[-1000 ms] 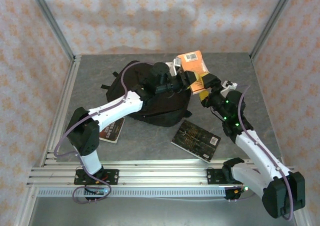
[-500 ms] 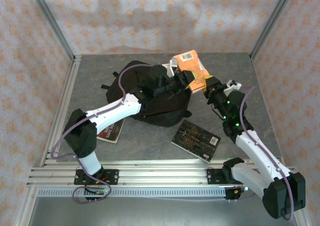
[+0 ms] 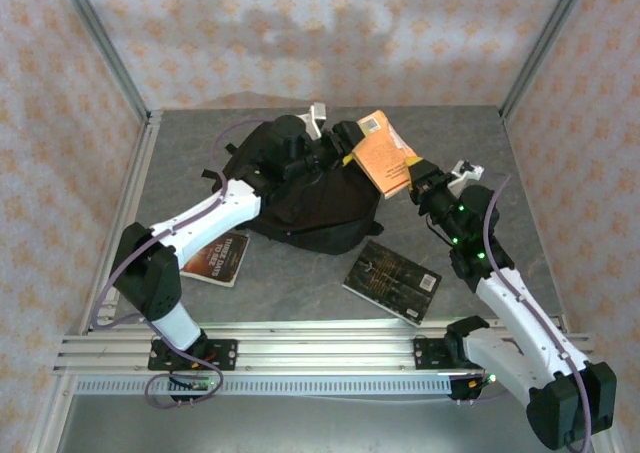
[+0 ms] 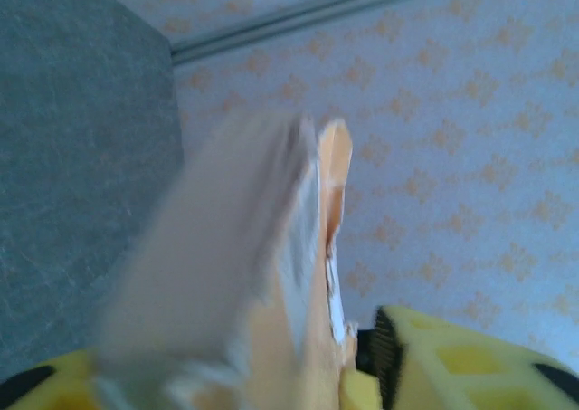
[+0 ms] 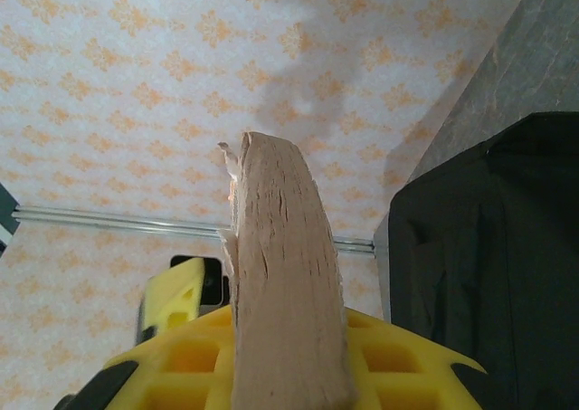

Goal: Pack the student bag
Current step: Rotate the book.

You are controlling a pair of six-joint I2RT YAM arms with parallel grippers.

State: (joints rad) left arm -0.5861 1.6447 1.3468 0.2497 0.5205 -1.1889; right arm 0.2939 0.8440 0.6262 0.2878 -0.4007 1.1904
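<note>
Right pincer [image 3: 418,176] is clamped on the near end of the orange book [image 3: 385,158], holding it aloft at the right edge of the student bag [image 3: 300,198], which lies on the table [image 3: 300,293] to its left, while my left pincer [image 3: 345,141] flanks the book's far end, grip unclear to me.

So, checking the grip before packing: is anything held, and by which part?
The right hand clamps the orange book by its near edge; whether the left hand grips its far end is unclear.
</note>
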